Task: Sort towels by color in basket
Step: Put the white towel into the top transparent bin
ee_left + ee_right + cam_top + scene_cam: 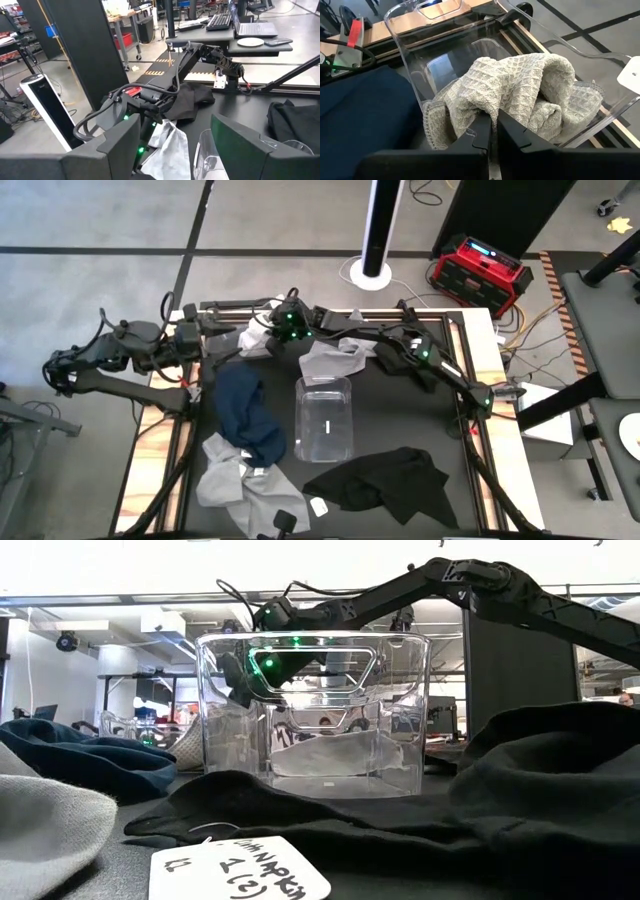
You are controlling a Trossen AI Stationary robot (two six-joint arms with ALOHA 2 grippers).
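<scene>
My left gripper waits over the table's far left corner, fingers spread wide with nothing between them.

Along the left side lie a grey towel at the near edge and a navy towel just beyond it, neither in the basket. A white towel sits at the far edge, near my left wrist.

The clear basket stands mid-table and looks empty.

My right gripper is over a second clear basket at the table's far left corner, fingers pinched nearly together on a fold of a light grey waffle towel. In my right wrist view the cloth bunches against that basket's wall, inside the rim.

A black towel spreads over the near right part of the table.

The risk, as I judge it: my grip holds only one fold, so the trailing cloth may snag the rim on the way over and drag or tip the light basket, or the fold may slip free and drop the towel outside. The navy towel lies close enough to be swept along.
</scene>
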